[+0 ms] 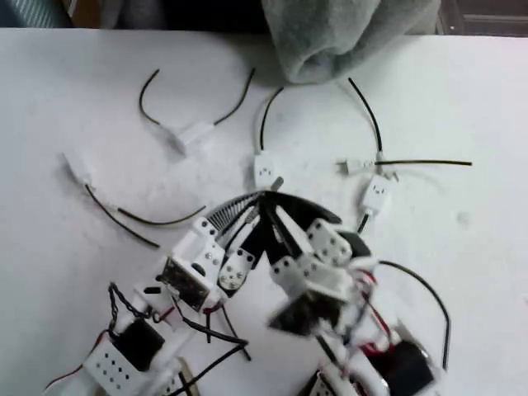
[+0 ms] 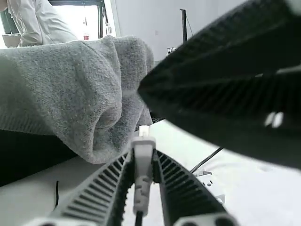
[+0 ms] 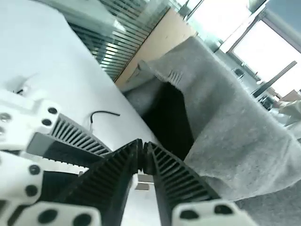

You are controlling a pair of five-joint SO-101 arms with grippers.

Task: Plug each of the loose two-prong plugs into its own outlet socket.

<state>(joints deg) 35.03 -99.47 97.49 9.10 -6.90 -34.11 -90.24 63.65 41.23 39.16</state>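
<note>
A white table (image 1: 462, 247), with a grey cloth (image 1: 346, 33) heaped at its far edge. Mid-table, the left gripper (image 2: 142, 156) pinched a white plug (image 2: 142, 169) — lengthwise along its fingers, prong end toward the cloth. The right gripper (image 3: 142, 149) held its tips together — a pale piece (image 3: 141, 187) behind them was unclear.

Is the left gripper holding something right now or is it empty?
Holding. In the left wrist view a small white plastic two-prong plug sits pinched between the left gripper's ribbed black jaws.

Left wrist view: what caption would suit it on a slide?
Ribbed black fingers pinch a white plug, grey cloth draped behind.
</note>
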